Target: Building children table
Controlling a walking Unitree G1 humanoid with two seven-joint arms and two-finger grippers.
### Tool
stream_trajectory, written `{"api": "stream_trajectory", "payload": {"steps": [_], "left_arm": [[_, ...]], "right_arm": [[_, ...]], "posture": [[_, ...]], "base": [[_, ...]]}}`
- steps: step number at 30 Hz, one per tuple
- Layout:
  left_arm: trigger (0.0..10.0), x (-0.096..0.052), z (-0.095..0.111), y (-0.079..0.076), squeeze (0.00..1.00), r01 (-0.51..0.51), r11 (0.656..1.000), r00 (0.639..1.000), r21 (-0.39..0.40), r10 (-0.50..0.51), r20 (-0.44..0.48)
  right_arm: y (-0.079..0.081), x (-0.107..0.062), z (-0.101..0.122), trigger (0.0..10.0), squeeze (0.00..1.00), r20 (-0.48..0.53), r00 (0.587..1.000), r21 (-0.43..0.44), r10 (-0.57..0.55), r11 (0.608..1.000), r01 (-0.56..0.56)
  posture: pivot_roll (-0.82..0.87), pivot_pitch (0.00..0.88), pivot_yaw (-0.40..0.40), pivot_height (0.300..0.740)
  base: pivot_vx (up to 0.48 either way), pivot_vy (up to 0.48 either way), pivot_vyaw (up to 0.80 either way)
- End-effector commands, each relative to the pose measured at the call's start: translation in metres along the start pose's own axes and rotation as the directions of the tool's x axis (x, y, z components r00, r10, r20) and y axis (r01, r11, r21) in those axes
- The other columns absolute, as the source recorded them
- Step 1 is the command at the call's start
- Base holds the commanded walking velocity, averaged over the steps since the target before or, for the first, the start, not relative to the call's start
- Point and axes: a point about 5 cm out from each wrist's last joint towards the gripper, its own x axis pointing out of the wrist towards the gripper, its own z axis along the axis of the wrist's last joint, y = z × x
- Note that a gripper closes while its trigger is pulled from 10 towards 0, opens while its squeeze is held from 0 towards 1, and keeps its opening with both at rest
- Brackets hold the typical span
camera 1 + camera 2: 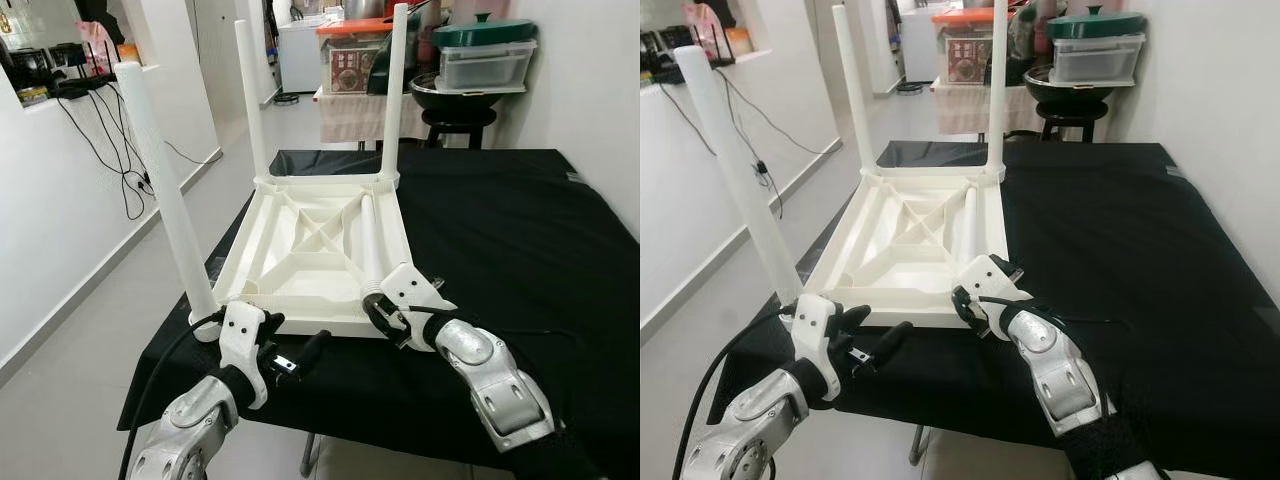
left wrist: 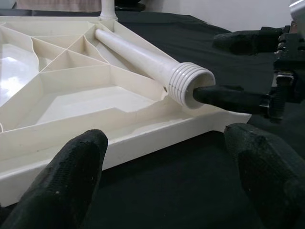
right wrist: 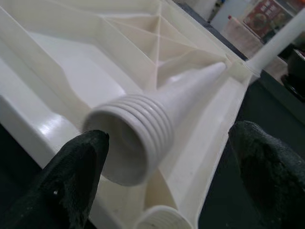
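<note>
Cream plastic, smooth and slightly glossy, makes up the children's table (image 1: 310,250), which lies upside down on a black cloth-covered tabletop (image 1: 520,230) near its left edge. Its underside is a shallow tray crossed by diagonal ribs. Three round tapered legs stand upright in its corners: one at the near left (image 1: 165,190) and two at the far side. The fourth leg (image 1: 369,240) lies loose inside the tray along its right side, its ridged, threaded hollow end (image 3: 136,143) pointing at the near right corner. The right gripper (image 1: 385,318) is spread wide at that threaded end, one finger (image 2: 228,98) at its mouth, not clamped on it. The left gripper (image 1: 290,350) hovers open off the tray's near edge, holding nothing.
</note>
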Motion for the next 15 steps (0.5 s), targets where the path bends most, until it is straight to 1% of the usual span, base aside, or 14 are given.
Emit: {"api": "stream_trajectory", "payload": {"steps": [1, 4, 7, 8, 10, 11, 13, 15], "left_arm": [[10.0, -0.005, -0.001, 0.004, 0.00, -0.024, 1.000, 1.000, 0.017, 0.025, -0.018], [10.0, -0.005, -0.001, 0.003, 0.00, -0.027, 1.000, 0.999, 0.015, 0.027, -0.018], [10.0, -0.006, 0.000, 0.002, 0.00, -0.026, 1.000, 0.999, 0.010, 0.027, -0.020], [10.0, -0.006, 0.000, 0.002, 0.00, -0.026, 1.000, 0.999, 0.010, 0.027, -0.020], [10.0, -0.007, -0.001, 0.001, 0.00, -0.027, 1.000, 0.999, 0.006, 0.027, -0.020], [10.0, -0.007, -0.001, 0.001, 0.00, -0.027, 1.000, 0.999, 0.006, 0.027, -0.020], [10.0, -0.008, -0.001, 0.000, 0.00, -0.031, 1.000, 0.999, 0.002, 0.031, -0.018], [10.0, -0.008, -0.001, 0.000, 0.00, -0.031, 1.000, 0.999, 0.002, 0.031, -0.018]], "right_arm": [[-0.003, 0.006, 0.001, 10.0, 0.00, -0.044, 0.999, -0.041, -0.030, 0.999, 0.029], [-0.005, 0.008, 0.003, 10.0, 0.00, -0.060, 0.997, -0.046, -0.047, 0.998, 0.045], [-0.006, 0.014, 0.006, 10.0, 0.00, -0.097, 0.991, -0.027, -0.095, 0.995, 0.093], [-0.006, 0.014, 0.006, 10.0, 0.00, -0.097, 0.991, -0.027, -0.095, 0.995, 0.093], [-0.005, 0.019, 0.011, 10.0, 0.00, -0.115, 0.983, -0.015, -0.145, 0.989, 0.144], [-0.005, 0.019, 0.011, 10.0, 0.00, -0.115, 0.983, -0.015, -0.145, 0.989, 0.144], [0.002, 0.025, 0.019, 10.0, 0.00, -0.108, 0.975, -0.060, -0.194, 0.980, 0.188], [0.002, 0.025, 0.019, 10.0, 0.00, -0.108, 0.975, -0.060, -0.194, 0.980, 0.188]], "posture": [[-0.05, 0.000, 0.040, 0.740], [-0.05, 0.000, 0.039, 0.740], [-0.04, 0.000, 0.034, 0.740], [-0.04, 0.000, 0.034, 0.740], [-0.04, 0.000, 0.030, 0.740], [-0.04, 0.000, 0.030, 0.740], [-0.03, 0.000, 0.020, 0.740], [-0.03, 0.000, 0.020, 0.740]], "base": [[0.000, 0.000, 0.00], [0.000, 0.000, 0.00], [0.000, 0.000, 0.00], [0.000, 0.000, 0.00], [0.000, 0.000, 0.00], [0.000, 0.000, 0.00], [0.000, 0.000, 0.00], [0.000, 0.000, 0.00]]}}
